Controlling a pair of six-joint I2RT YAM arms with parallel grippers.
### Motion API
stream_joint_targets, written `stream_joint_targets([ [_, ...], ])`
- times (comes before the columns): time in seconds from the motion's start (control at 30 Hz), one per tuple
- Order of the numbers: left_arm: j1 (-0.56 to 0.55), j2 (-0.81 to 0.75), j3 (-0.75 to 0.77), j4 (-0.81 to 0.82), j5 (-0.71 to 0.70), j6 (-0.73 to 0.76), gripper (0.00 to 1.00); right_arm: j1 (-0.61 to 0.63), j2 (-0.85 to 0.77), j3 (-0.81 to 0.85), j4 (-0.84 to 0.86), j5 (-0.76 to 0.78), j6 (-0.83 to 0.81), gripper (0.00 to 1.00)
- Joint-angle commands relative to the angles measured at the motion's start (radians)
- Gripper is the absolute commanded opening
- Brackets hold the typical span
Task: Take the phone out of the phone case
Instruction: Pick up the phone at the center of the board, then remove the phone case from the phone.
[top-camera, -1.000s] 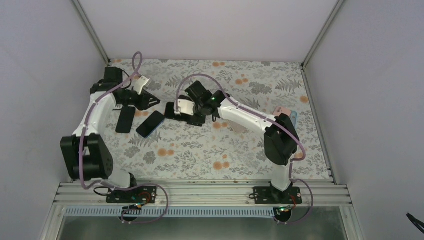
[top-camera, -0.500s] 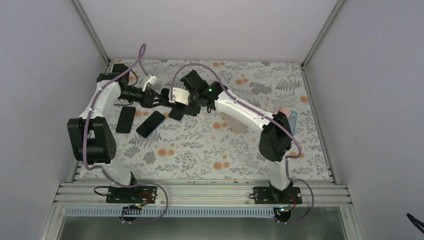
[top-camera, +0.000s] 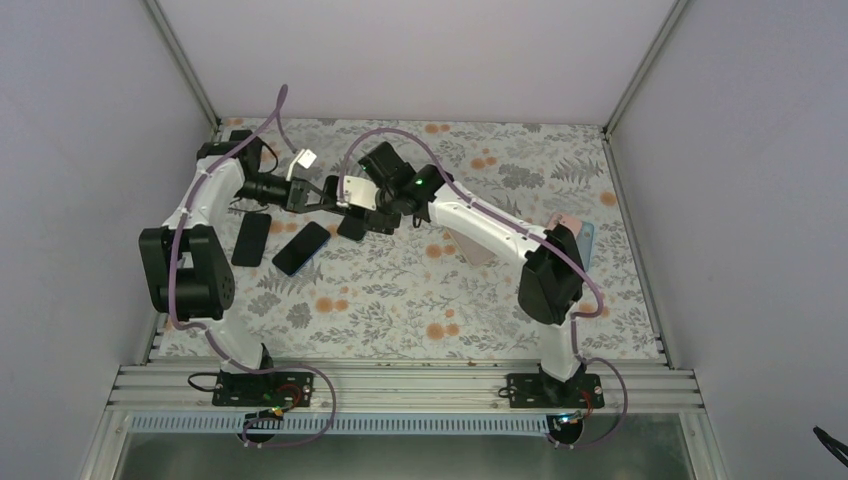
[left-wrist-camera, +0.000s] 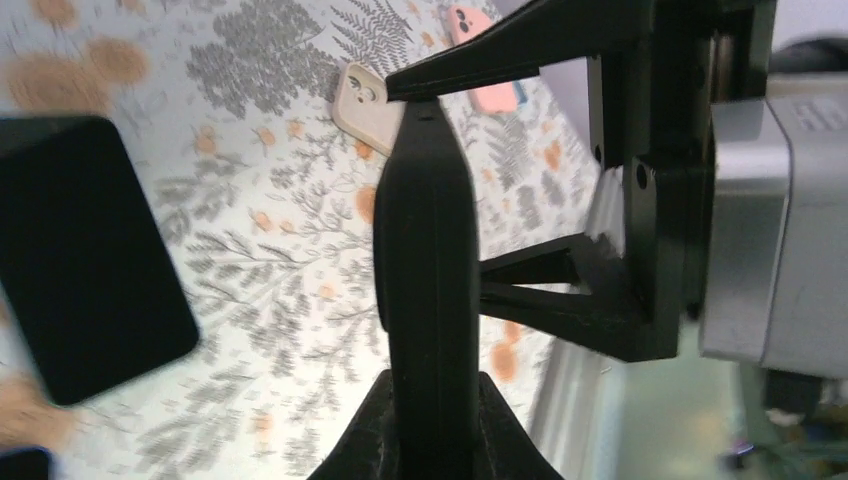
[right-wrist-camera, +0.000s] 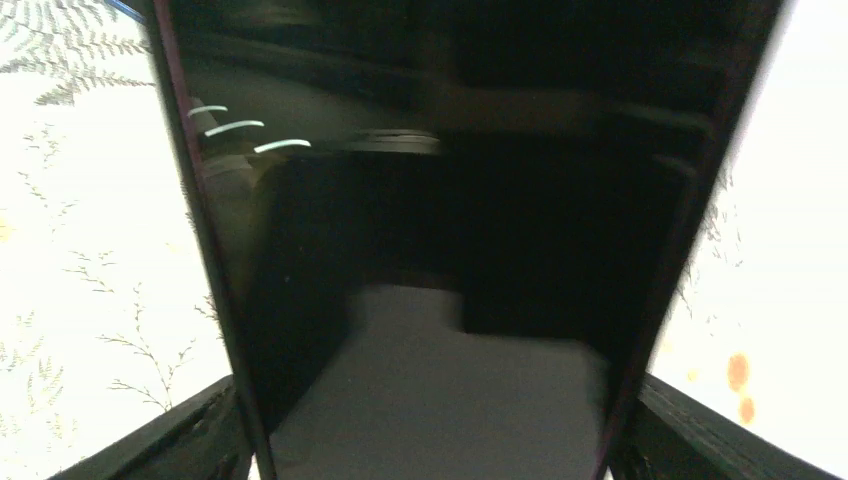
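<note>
Left fingers (left-wrist-camera: 362, 448) now pinch phone (left-wrist-camera: 425, 260), long axis along them, right fingers (right-wrist-camera: 700, 432) gripping sides.

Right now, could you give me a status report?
Left gripper shut on cased phone's edge. Right gripper clamps across it. Not yet separated. Three dark phones lie nearby, untouched.

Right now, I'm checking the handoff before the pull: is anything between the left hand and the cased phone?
Nothing visible. The left hand clamps the cased phone edge-on above the table, while the right hand grips its two sides. A loose black phone lies on the table below, off to one side.
</note>
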Motion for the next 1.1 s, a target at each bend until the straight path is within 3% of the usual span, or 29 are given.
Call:
stream_joint_targets([
  [0.0, -0.032, -0.07, 0.108, -0.028, -0.053, 0.214, 0.02, -0.042, -0.114, -0.037, 0.051, -0.133, 0.025, 0.9],
  [0.2, -0.032, -0.22, 0.189, -0.114, -0.182, 0.392, 0.02, -0.222, -0.292, -0.119, 0.005, -0.478, 0.028, 1.0],
  [0.4, -0.039, -0.366, 0.149, -0.143, -0.102, 0.524, 0.02, -0.364, -0.384, -0.16, -0.044, -0.79, -0.022, 0.98],
  [0.63, -0.053, -0.408, 0.108, -0.144, -0.023, 0.55, 0.02, -0.394, -0.306, -0.077, -0.123, -0.954, -0.059, 0.92],
  [1.07, -0.054, -0.402, 0.089, -0.142, -0.014, 0.554, 0.02, -0.378, -0.239, -0.033, -0.173, -1.012, -0.064, 0.83],
])
